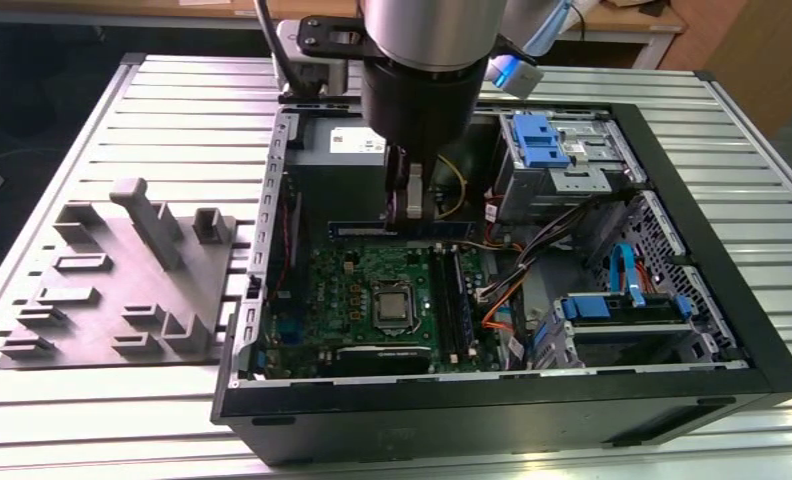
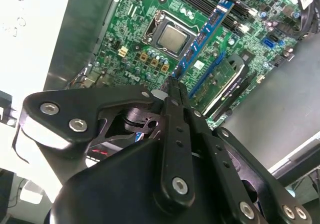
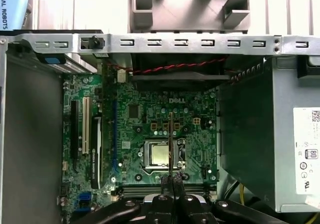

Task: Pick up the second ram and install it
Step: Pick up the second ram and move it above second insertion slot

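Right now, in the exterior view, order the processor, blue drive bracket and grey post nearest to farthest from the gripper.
From the gripper, shut on the second ram:
1. the processor, right beneath it.
2. the blue drive bracket, toward the exterior view's right.
3. the grey post, far off on the exterior view's left.

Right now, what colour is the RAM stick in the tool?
Blue; the RAM stick shows best in the second wrist view.

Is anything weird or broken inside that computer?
Nothing looks broken. One odd bit: the second ram is not plugged in. The gripper holds it in the air over the green board.
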`<action>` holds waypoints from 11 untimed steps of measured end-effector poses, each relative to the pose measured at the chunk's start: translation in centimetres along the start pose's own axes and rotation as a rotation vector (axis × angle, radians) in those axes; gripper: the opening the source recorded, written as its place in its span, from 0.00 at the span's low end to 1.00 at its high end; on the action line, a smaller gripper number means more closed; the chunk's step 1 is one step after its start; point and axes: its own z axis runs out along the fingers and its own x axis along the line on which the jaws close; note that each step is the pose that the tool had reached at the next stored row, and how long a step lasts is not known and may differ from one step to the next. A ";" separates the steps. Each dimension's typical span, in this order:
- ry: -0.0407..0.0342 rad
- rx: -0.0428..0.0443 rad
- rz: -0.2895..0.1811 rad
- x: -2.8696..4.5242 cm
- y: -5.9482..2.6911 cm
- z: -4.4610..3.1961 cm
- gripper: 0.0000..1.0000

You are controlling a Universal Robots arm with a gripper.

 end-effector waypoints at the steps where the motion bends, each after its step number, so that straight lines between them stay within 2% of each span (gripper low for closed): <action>1: -0.0035 -0.0001 0.000 0.00 -0.01 0.14 0.11; 4: -0.0111 -0.0001 -0.001 -0.05 -0.03 0.54 0.11; 11: -0.0127 -0.0002 -0.001 -0.07 -0.06 1.35 0.11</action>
